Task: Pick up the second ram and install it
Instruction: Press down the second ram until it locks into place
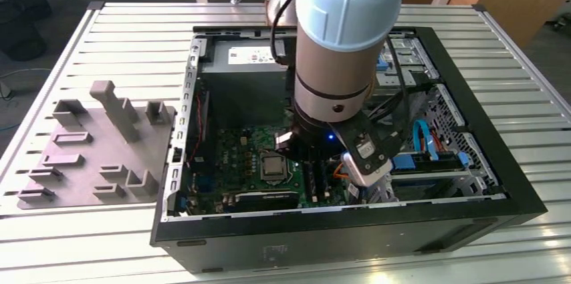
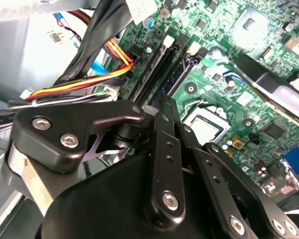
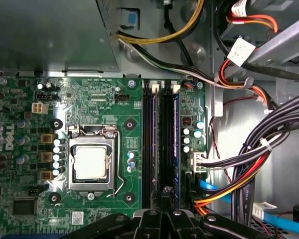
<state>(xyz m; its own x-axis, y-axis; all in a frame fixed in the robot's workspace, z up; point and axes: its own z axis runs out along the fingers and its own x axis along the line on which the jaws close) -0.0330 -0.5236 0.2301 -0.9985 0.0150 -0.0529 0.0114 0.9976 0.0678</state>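
A slatted metal table [image 1: 107, 23] carries an open black computer case [image 1: 482, 184] toward the exterior view's right and a grey plastic tray [image 1: 85, 157] at its left.

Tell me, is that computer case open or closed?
Open. The computer case has no side panel on, so the motherboard lies bare, with the gripper down inside it.
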